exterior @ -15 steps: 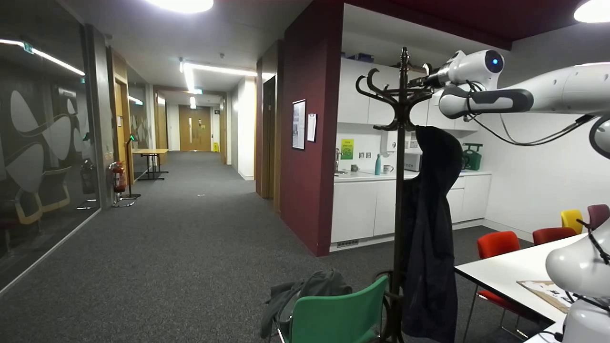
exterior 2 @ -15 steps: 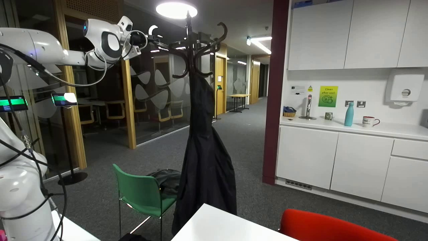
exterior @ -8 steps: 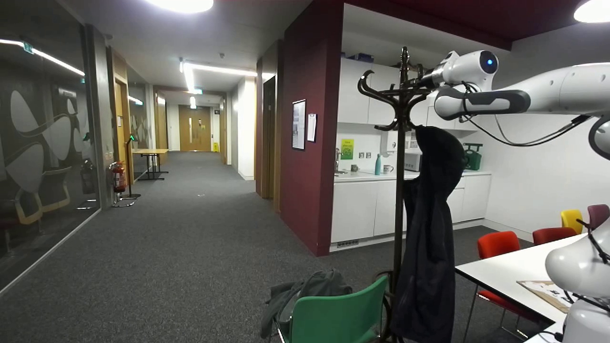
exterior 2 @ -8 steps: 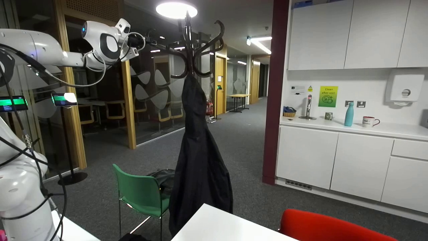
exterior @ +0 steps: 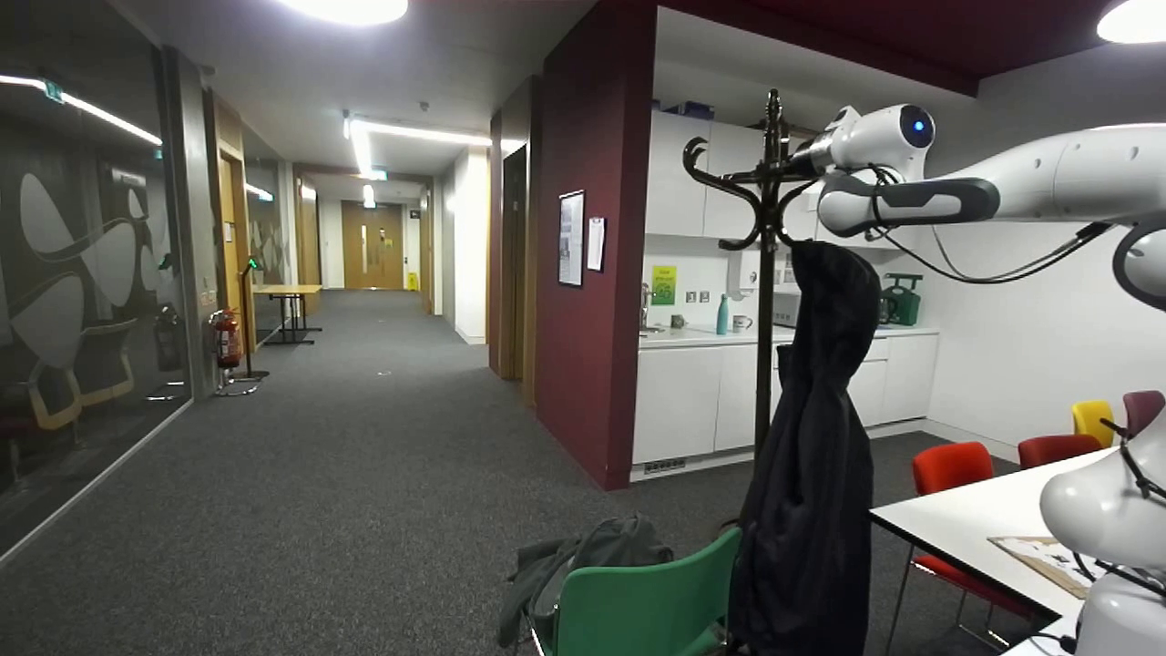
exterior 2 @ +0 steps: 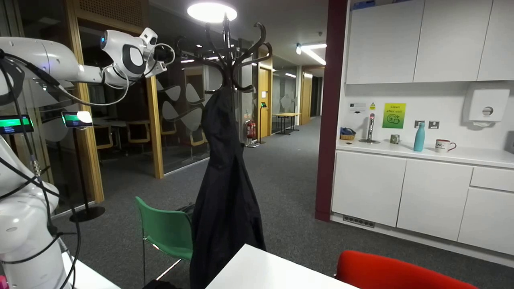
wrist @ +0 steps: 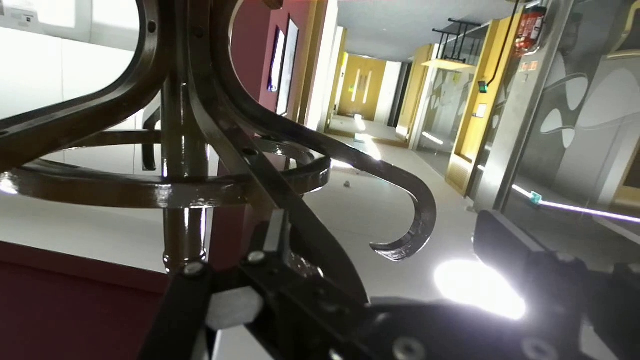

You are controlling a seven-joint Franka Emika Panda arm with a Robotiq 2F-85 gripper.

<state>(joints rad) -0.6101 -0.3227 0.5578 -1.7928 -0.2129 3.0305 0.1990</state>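
Note:
A dark, glossy coat stand (exterior: 765, 364) rises beside my arm, with curved hooks and a ring round its pole. My gripper (wrist: 378, 218) is open at its top, jaws spread wide. One curved hook (wrist: 320, 240) runs between the fingers, close against the left finger (wrist: 275, 232); whether they touch I cannot tell. A second curled hook (wrist: 425, 210) shows farther off, with the ring (wrist: 160, 194) behind to the left. From the stand hangs a long black coat (exterior 2: 225, 168), below the gripper in both exterior views. Nothing is gripped. The fingertips are hard to make out in the exterior views.
A green chair (exterior 2: 168, 228) with a grey garment (exterior: 601, 551) on it stands by the foot of the coat stand. A white table (exterior 2: 273, 273) and a red chair (exterior 2: 393, 269) are near. White kitchen cupboards (exterior 2: 369, 184) and a maroon wall (exterior: 592, 273) lie beyond.
The arm has moved a little toward the stand and lower in an exterior view. The stand's hooks have turned, and the coat has swung round with them. The gripper has stayed open.

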